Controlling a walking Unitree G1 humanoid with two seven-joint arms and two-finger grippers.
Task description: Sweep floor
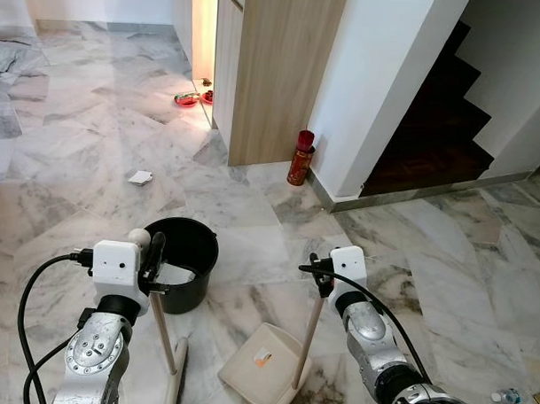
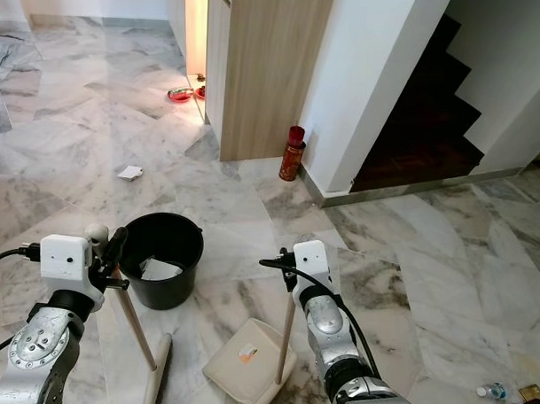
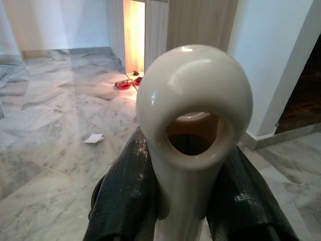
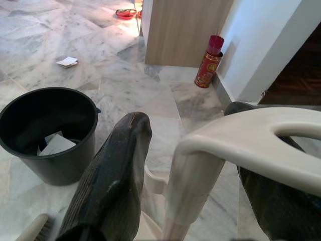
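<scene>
On pale marble floor, before a wood-panelled cabinet and a dark stairwell. Left arm raised with forearm upright, left gripper at the top of the broom handle, just beside the rim of the black bucket. Both black fingers pressed against the cream, ring-shaped handle end, one on each side, clamped on it. Wooden shaft slanting down from there to the broom head on the floor. Right arm bent forward, right gripper at the upper end of the dustpan handle. Fingers standing either side of the cream grip loop, open around it. Cream dustpan flat on the floor between the two arms, an orange-and-white scrap lying in it. White paper inside the bucket. Further off, a crumpled paper scrap well apart from the bucket, a red canister upright at the cabinet corner, red slippers near the lit gap. Small plastic bottle lying by the right arm.
</scene>
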